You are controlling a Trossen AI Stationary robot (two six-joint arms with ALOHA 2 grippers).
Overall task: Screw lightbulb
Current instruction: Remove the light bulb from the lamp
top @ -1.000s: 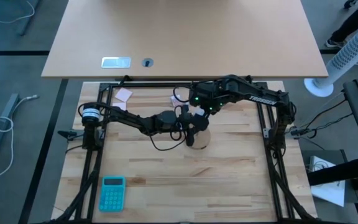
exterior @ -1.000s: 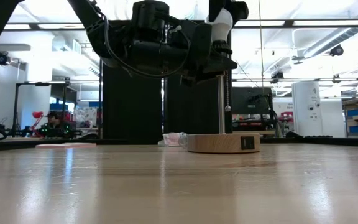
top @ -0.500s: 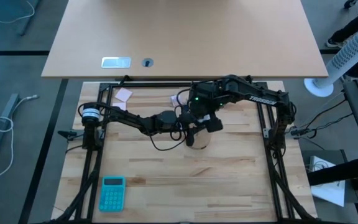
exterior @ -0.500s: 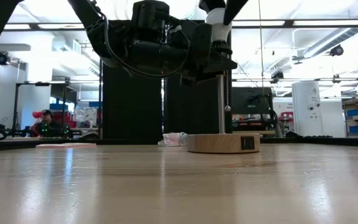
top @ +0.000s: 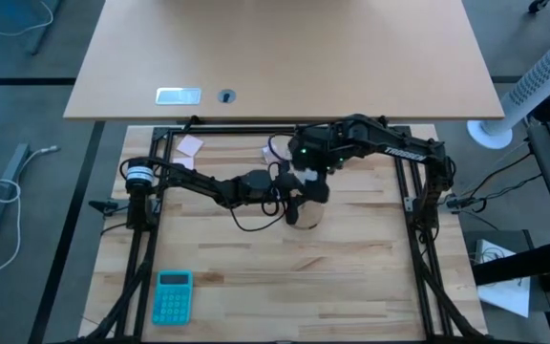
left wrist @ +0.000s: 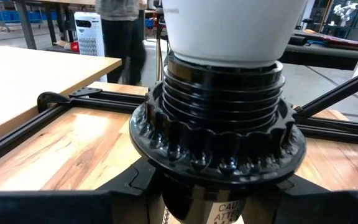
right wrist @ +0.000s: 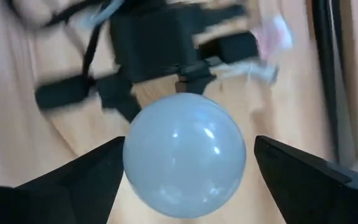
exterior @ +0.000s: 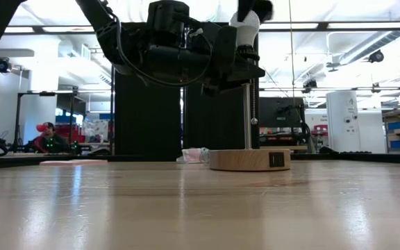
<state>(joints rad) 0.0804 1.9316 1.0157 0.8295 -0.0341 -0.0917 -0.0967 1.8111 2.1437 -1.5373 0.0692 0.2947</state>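
Looking down from the high view, both arms meet mid-table over the wooden disc (top: 303,214); bare boards lie open toward the calculator (top: 172,295). Low view: the lightbulb (exterior: 244,28) sits atop the socket (exterior: 236,64). Left wrist view: the left gripper's state is hidden. Right wrist view: right gripper (right wrist: 185,168) fingers (right wrist: 73,180) spread, clear of the bulb.

A bright workshop with ceiling strip lights (exterior: 339,28) and shelves, a seated person (exterior: 47,135) far off at the left, a second pale wooden table (top: 285,57) behind the butcher-block one (top: 351,277), grey floor (top: 27,143), and a white tower fan (top: 533,86) to the right.
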